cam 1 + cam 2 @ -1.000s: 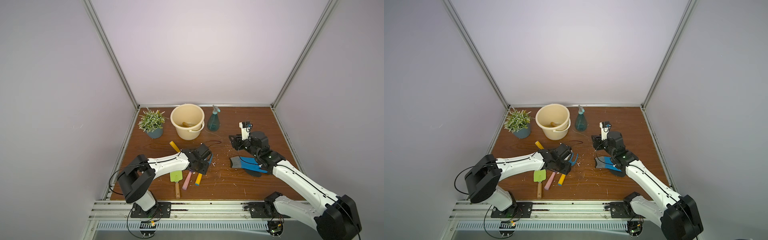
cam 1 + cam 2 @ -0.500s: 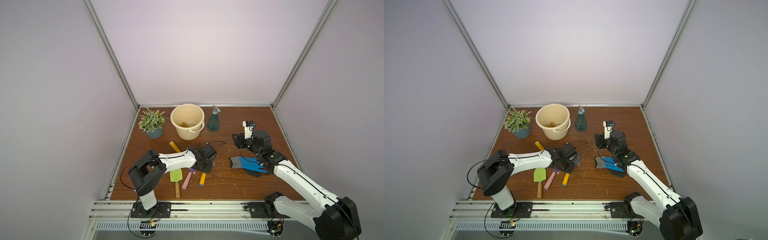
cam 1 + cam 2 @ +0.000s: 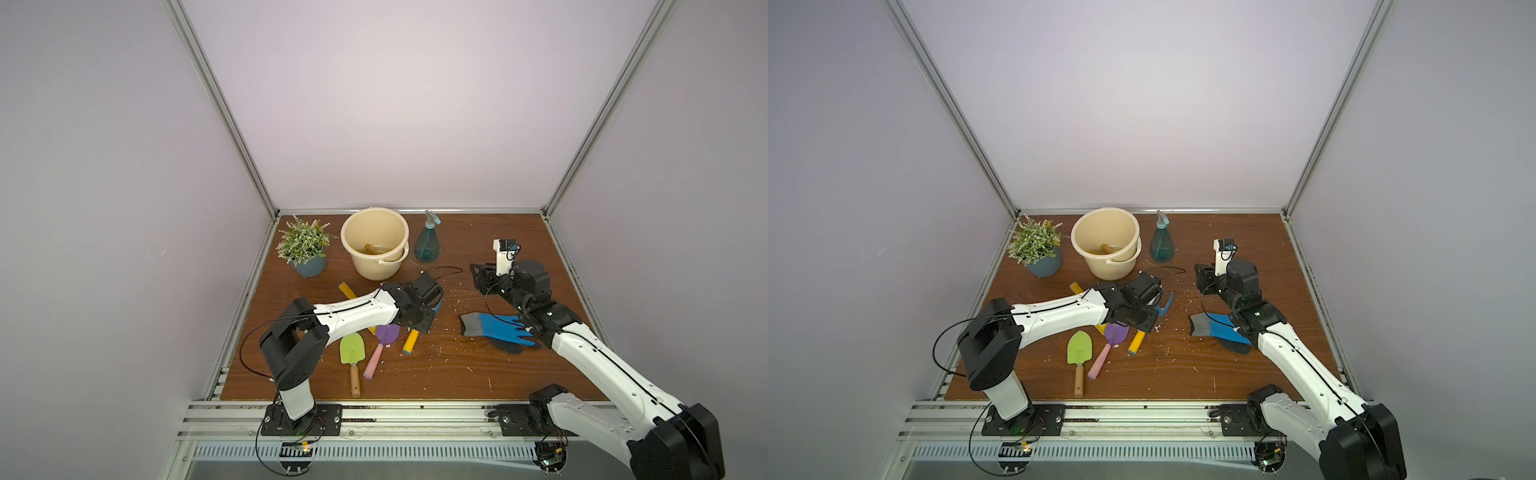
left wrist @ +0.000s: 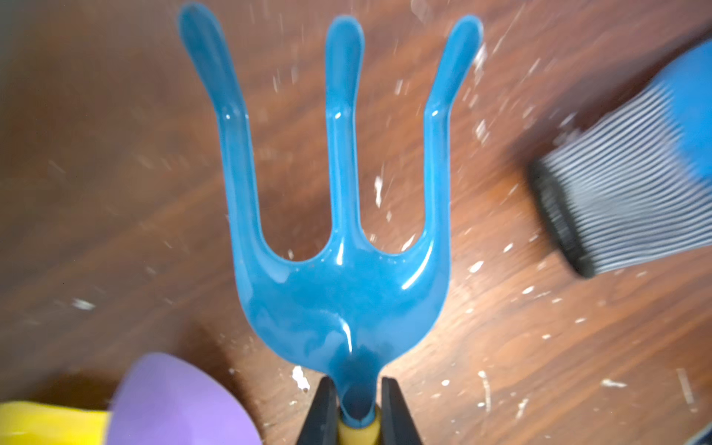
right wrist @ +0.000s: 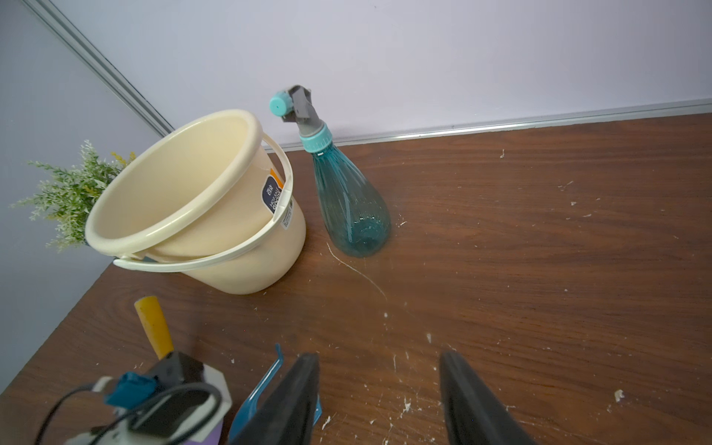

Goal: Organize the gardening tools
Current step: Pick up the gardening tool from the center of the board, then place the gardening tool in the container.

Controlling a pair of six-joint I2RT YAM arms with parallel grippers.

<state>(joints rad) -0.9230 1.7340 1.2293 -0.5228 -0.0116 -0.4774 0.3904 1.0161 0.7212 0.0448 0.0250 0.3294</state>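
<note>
Currently, left gripper pinches the blue fork at its neck, tines over the table. Right gripper stands spread above the table, holding nothing.

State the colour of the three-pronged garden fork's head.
The three-pronged plastic fork has a glossy blue head; the left wrist view shows it best.
</note>
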